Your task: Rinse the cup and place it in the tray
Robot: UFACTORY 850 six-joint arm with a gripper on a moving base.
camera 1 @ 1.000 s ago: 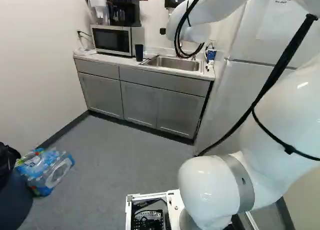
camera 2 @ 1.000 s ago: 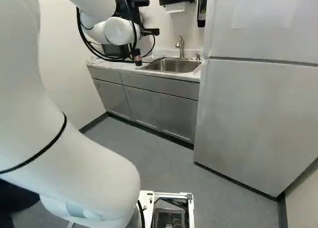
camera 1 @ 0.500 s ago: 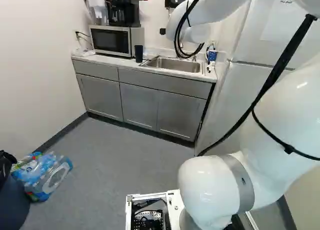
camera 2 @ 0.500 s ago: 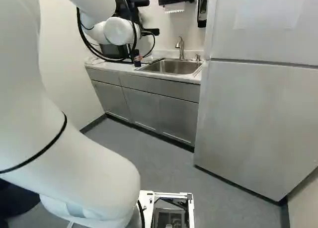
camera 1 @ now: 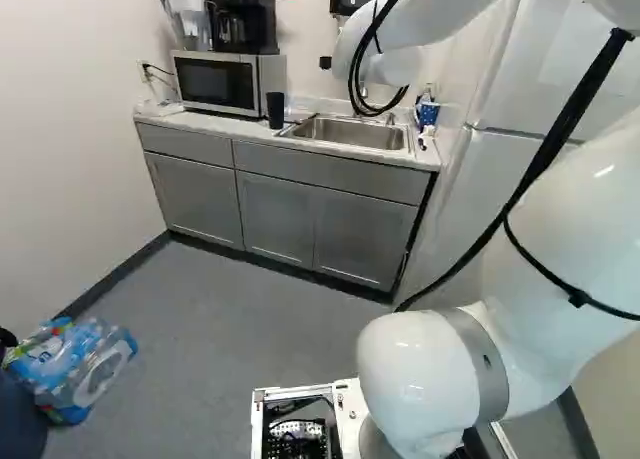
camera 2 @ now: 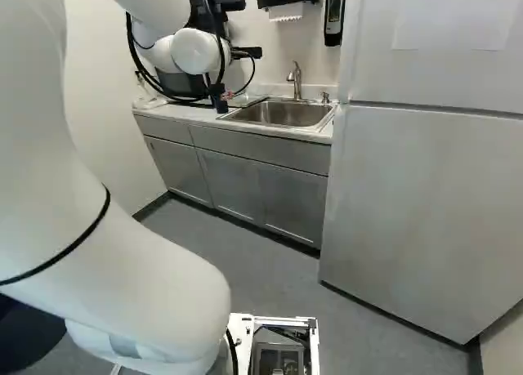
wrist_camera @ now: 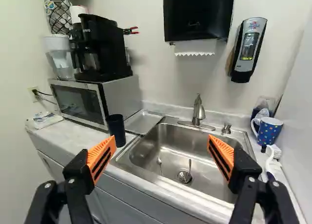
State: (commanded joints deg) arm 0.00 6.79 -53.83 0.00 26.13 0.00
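Presently, fingers spread wide; dark cup upright beside sink.

Kitchenette rm, brightly lit. Off-white walls, gray flr, dk baseboard. Gray base cabs run along back wall under lt countertop; microwave on it w/ blk coffee mkr on top. Lg fridge at R of R base view. Blk towel disp. & soap disp. mounted on back wall.
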